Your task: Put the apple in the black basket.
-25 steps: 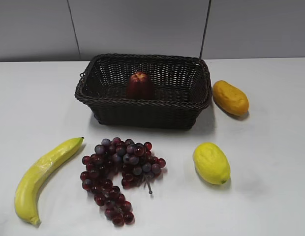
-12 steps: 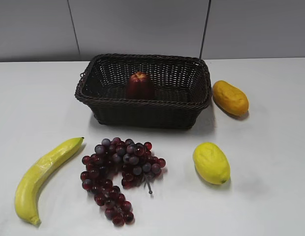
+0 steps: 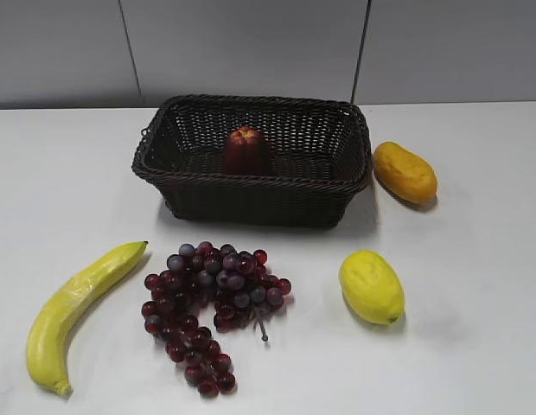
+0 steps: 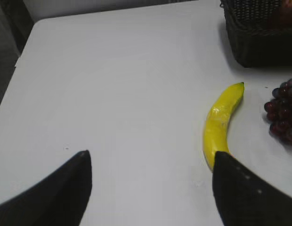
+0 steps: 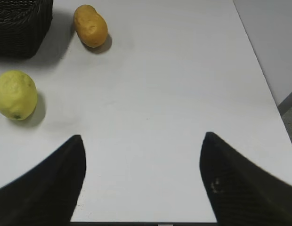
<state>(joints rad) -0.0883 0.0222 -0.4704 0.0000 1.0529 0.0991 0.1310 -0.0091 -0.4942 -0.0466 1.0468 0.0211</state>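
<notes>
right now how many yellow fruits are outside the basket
3: banana front left, lemon front right, orange-yellow fruit right of the black basket. None seem hidden.

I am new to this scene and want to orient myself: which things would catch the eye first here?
First, the large dark woven wicker basket at the back centre of the white table, with the dark red apple standing inside it. In front lies a bunch of purple-red grapes, with a long yellow banana to its left and a yellow lemon to its right.
</notes>
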